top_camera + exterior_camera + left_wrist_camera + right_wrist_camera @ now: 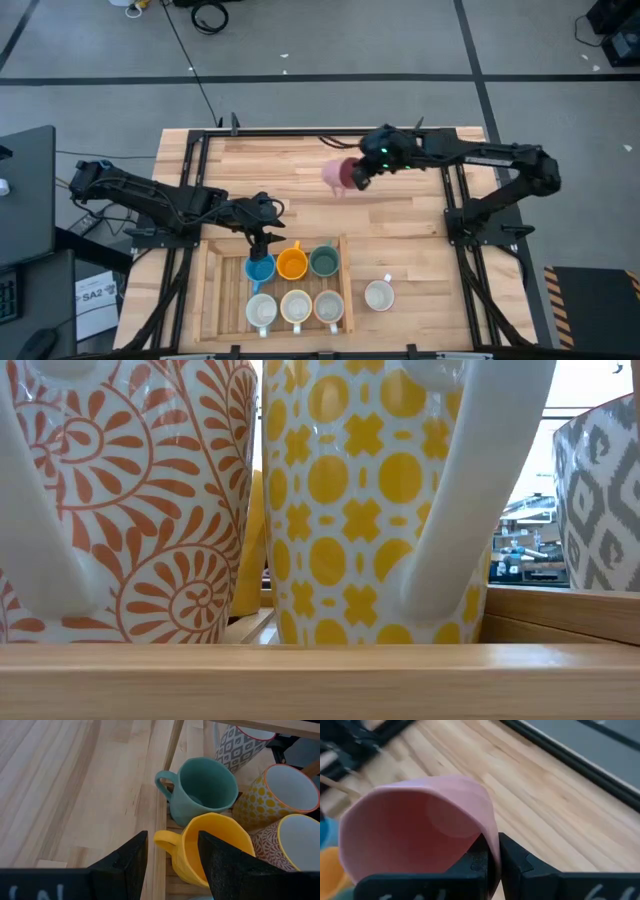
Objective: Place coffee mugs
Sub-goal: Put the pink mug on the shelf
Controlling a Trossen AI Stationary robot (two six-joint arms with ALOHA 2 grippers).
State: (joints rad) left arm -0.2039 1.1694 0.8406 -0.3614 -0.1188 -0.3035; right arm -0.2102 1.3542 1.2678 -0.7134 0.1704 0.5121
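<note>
My right gripper [356,176] holds a pink mug [336,176] over the far middle of the table; the right wrist view shows the pink mug [415,830] close up. My left gripper [262,243] is open above the middle of the far edge of a wooden tray [207,290]. A blue mug [260,268] stands right below it. In the left wrist view my left gripper [172,840] frames the orange mug's handle [167,842], with the green mug [202,787] beyond. The tray's near row holds three pale mugs [296,307]. One more pale mug [378,295] stands on the table right of the tray. My right gripper pinches the pink mug's wall at the rim [489,827], one finger inside the cup and one outside. The mug lies tilted on its side in the hold, with its mouth facing toward my right gripper. It looks lifted clear of the table.
The low view is filled by patterned mugs in orange [130,500], yellow [360,500] and grey [600,500] behind the tray's wooden rim [320,680]. Bare table [290,165] lies between the tray and the far edge. Black frame rails [452,200] run along both sides.
</note>
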